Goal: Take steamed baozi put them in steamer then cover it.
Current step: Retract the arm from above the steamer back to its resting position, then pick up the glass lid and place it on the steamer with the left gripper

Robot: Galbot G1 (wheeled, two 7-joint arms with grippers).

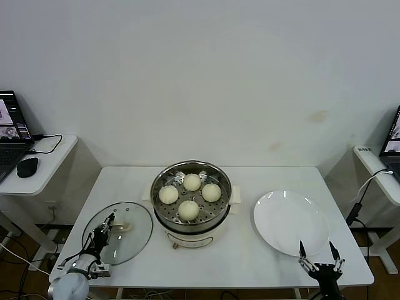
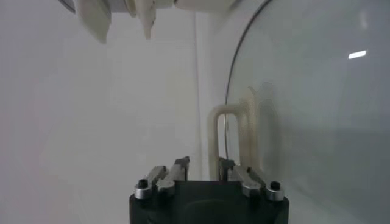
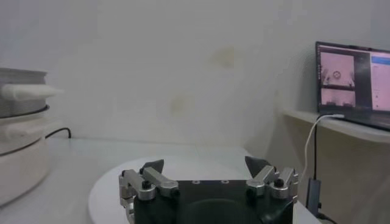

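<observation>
Four cream-white baozi [image 1: 188, 209] lie on the perforated tray inside the steel steamer [image 1: 187, 226], which stands uncovered at the table's middle. The round glass lid [image 1: 134, 240] lies flat on the table to its left. My left gripper [image 1: 110, 220] is at the lid's cream handle [image 1: 123, 227]. In the left wrist view its jaws [image 2: 203, 164] stand narrow around one leg of the handle [image 2: 234, 112]. My right gripper [image 1: 319, 252] is open and empty at the table's front right, by the white plate [image 1: 290, 222]. In the right wrist view [image 3: 205, 164] the steamer [image 3: 18, 97] shows at the left edge.
The empty white plate sits right of the steamer. A side table on the left carries a laptop [image 1: 11, 134] and a mouse [image 1: 27, 167]. Another laptop [image 3: 352, 76] with a hanging cable [image 1: 362, 190] stands on the right side table. The table's front edge is close to both grippers.
</observation>
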